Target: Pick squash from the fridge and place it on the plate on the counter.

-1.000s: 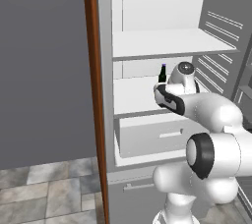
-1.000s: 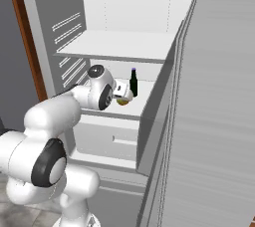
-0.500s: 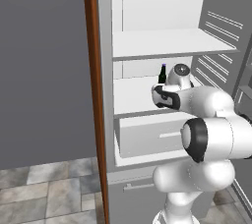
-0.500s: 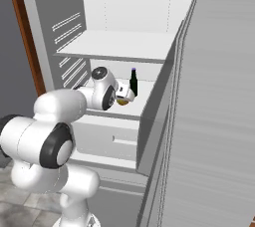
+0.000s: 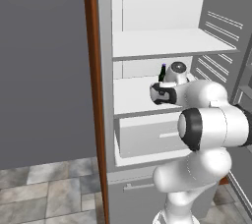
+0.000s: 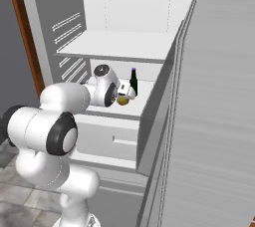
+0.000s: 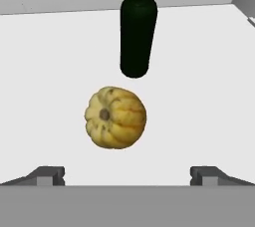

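Fridge (image 5: 147, 46) door open; arm reaches onto the middle shelf (image 7: 199, 96).

Hand view: gripper (image 7: 127, 175) open, the two fingertips (image 7: 47, 175) spread wide, nothing between them. Squash (image 7: 115, 117) lies on the shelf just ahead of the gripper, slightly left of its centre line, apart from both tips. Stem end faces the camera.

Dark bottle (image 7: 137, 24) stands upright just beyond the squash, a little right of it; a narrow gap shows between the two.

Right base view: squash (image 6: 122, 100) sits just past the gripper (image 6: 121, 95), bottle (image 6: 133, 83) beside it.
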